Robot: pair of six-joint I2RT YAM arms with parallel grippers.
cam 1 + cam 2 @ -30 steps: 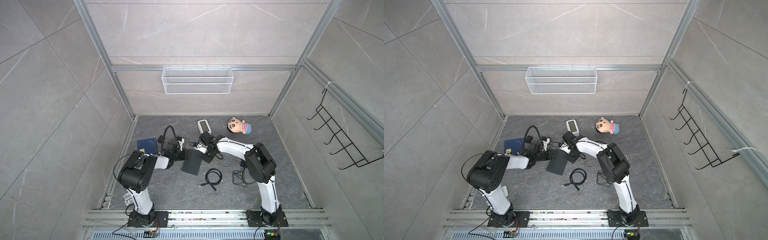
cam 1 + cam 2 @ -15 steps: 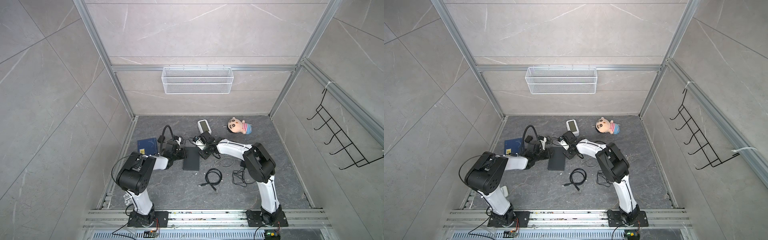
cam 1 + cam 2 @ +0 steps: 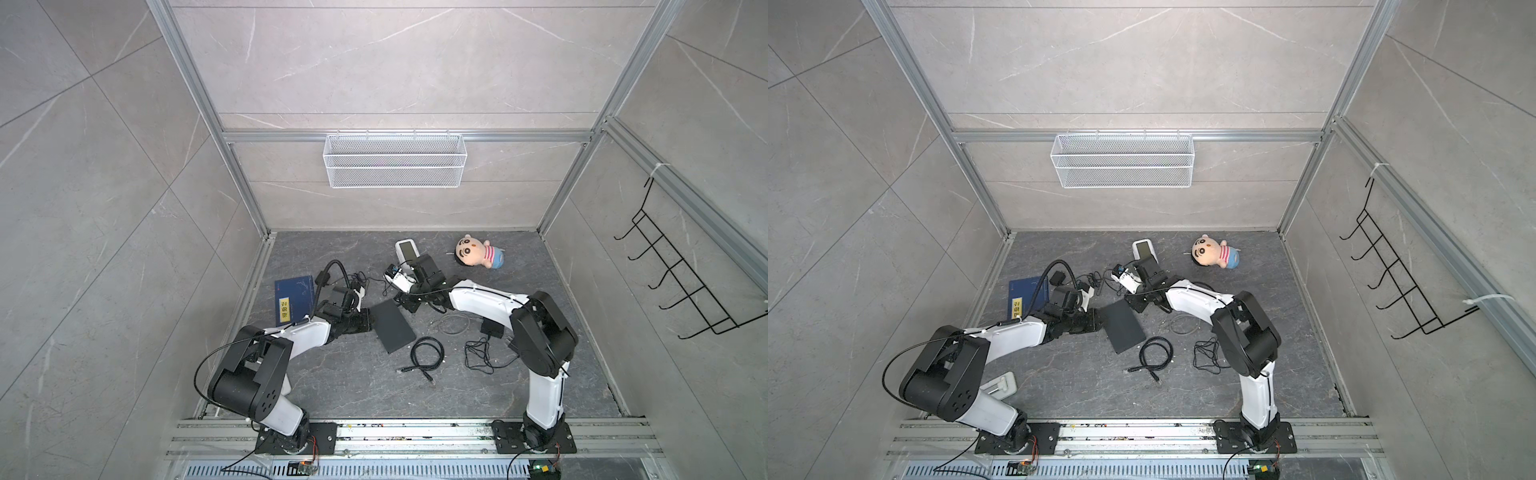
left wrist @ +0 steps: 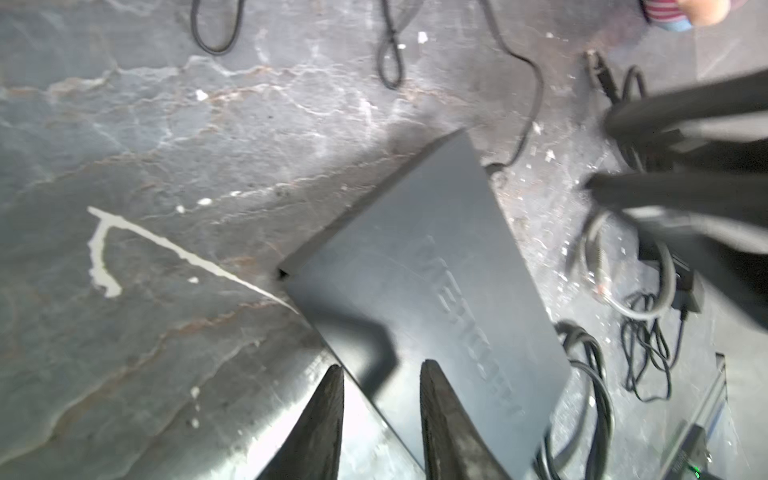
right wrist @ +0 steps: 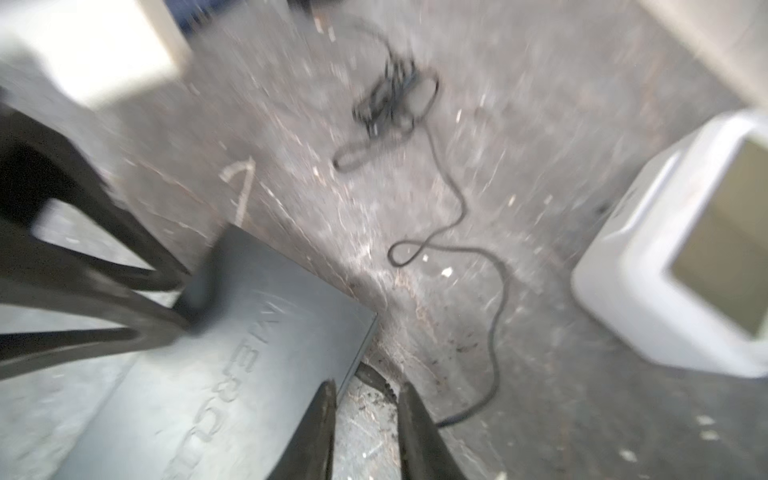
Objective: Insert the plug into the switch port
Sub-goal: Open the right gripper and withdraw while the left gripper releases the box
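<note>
- I see the switch lying flat mid-floor in a top view.
- My left gripper sits at its 9 o'clock edge, jaws narrowly parted, clamping nothing.
- My right gripper is by its 1 o'clock corner, jaws narrowly parted over floor.
- The coiled black cable rests at the switch's 5 o'clock, with a plug end on the floor.

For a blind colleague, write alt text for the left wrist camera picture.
A flat dark switch lies on the grey stone floor, one edge running into the open left gripper. Black cables trail beyond it.
</note>
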